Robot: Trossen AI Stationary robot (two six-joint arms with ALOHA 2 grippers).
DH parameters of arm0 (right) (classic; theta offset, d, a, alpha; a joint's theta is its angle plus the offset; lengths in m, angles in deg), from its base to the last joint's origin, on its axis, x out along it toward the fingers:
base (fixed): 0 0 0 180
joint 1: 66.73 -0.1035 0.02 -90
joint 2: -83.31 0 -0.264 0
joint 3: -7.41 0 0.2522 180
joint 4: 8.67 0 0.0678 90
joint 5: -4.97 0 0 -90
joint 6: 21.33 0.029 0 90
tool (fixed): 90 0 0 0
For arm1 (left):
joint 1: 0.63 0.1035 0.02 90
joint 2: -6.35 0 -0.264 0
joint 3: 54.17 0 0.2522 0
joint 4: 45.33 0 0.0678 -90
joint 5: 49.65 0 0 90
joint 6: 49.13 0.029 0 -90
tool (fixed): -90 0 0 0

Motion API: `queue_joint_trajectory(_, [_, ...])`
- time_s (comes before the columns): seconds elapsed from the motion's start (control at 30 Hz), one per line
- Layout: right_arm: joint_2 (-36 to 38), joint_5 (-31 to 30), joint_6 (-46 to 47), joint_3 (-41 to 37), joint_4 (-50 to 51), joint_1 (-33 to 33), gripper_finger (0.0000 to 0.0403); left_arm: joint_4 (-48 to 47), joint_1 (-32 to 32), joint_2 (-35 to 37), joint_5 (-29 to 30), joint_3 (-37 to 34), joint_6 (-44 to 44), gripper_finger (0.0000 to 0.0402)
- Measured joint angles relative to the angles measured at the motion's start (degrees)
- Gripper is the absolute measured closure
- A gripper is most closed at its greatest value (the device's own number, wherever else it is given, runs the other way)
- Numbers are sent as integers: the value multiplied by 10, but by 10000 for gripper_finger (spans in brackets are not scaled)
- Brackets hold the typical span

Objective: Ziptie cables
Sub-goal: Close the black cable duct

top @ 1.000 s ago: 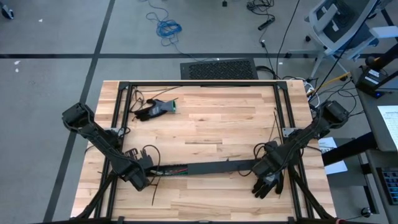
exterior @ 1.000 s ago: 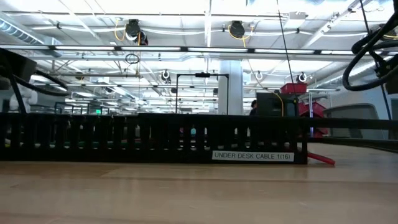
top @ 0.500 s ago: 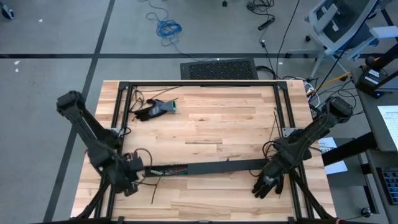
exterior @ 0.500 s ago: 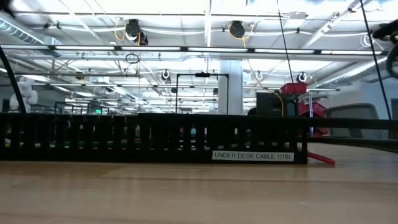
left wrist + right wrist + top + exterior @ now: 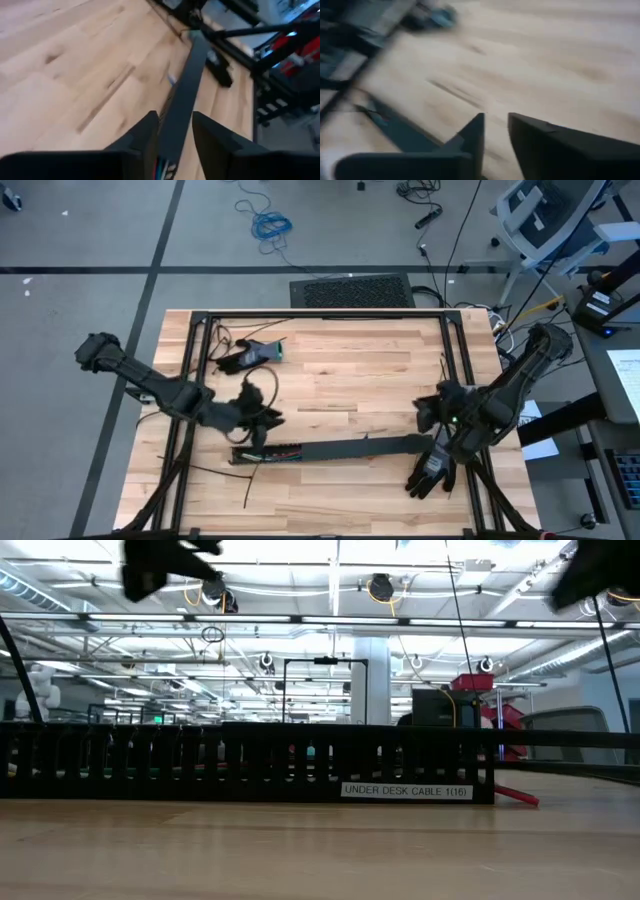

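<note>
The cables (image 5: pixel 283 450) are just tiny bits of color inside the long black tray (image 5: pixel 330 448), too small to count. In the low view, the tray's wall (image 5: pixel 250 762) hides them. The right wrist view is all blurry. The glove (image 5: pixel 431 470) is partly under the right arm.

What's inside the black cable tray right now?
At the tray's left end, coloured wires show: red, green, some blue. The rest of its length is covered by its lid, so anything inside there is hidden.
</note>
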Motion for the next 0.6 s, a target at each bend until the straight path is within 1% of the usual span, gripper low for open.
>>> queue_joint_trajectory(0.03, [-1, -32, -42, 0, -38, 4, 314, 19, 11, -4, -15, 0, 11, 276])
queue_joint_trajectory(0.07, [-6, -47, -84, 0, -83, 11, 296, 28, 20, -7, -26, 0, 18, 271])
queue_joint_trajectory(0.13, [-22, -51, -187, 0, -191, 37, 261, 21, 29, -10, -72, 0, 27, 266])
queue_joint_trajectory(0.2, [-51, -7, -337, 0, -318, 71, 227, 12, 30, -10, -121, 0, 28, 265])
queue_joint_trajectory(0.27, [-91, 55, -538, 0, -447, 105, 209, 14, 27, -10, -143, 0, 29, 265])
queue_joint_trajectory(0.3, [-114, 90, -646, 0, -515, 120, 207, 19, 23, -10, -140, 0, 29, 265])
queue_joint_trajectory(0.33, [-134, 120, -733, 0, -573, 135, 210, 24, 19, -10, -129, 0, 29, 265])
queue_joint_trajectory(0.37, [-148, 142, -779, -1, -610, 149, 217, 29, 14, -9, -112, 0, 28, 265])
queue_joint_trajectory(0.43, [-155, 185, -797, -1, -639, 180, 239, 39, 8, -9, -89, 0, 28, 265])
queue_joint_trajectory(0.5, [-153, 240, -787, -1, -634, 202, 262, 38, -1, -17, -75, 0, 21, 270])
queue_joint_trajectory(0.53, [-154, 264, -775, -1, -628, 209, 275, 36, -5, -26, -67, 0, 15, 278])
queue_joint_trajectory(0.6, [-155, 286, -744, -2, -623, 213, 296, 31, -15, -49, -64, 0, 12, 301])
